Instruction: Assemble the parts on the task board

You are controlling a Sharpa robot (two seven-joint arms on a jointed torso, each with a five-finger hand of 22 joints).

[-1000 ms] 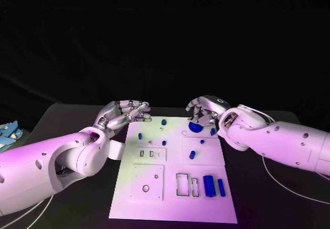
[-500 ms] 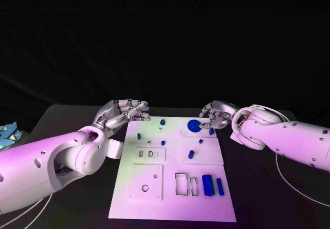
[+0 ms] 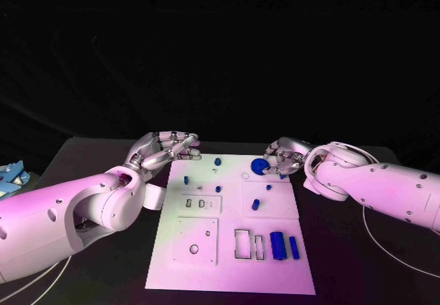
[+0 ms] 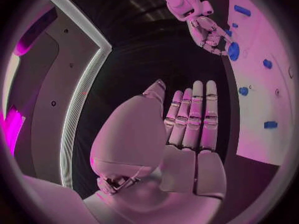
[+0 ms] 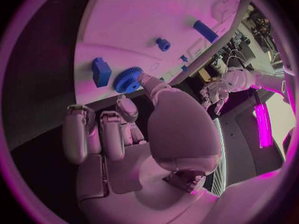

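The white task board (image 3: pixel 234 254) lies mid-table with several blue parts on it. A blue gear (image 3: pixel 259 165) lies flat near the board's far right corner. My right hand (image 3: pixel 284 156) sits just right of it, and its thumb and a fingertip are at the gear's rim (image 5: pixel 127 79) while the other fingers curl in. A small blue block (image 5: pixel 101 70) stands beside the gear. My left hand (image 3: pixel 165 150) hovers at the board's far left corner, its fingers (image 4: pixel 198 114) straight and holding nothing. Two blue bars (image 3: pixel 277 246) lie near the front right.
Small blue pegs (image 3: pixel 218 189) dot the board's far half, and rectangular slots (image 3: pixel 243 244) lie near the front. A blue and white object (image 3: pixel 11 175) sits at the table's left edge. A white cable (image 3: pixel 367 235) trails on the right.
My right hand, which partly covered the gear a second ago, has shifted right, so more of the gear shows on the board. The left hand has hardly moved.
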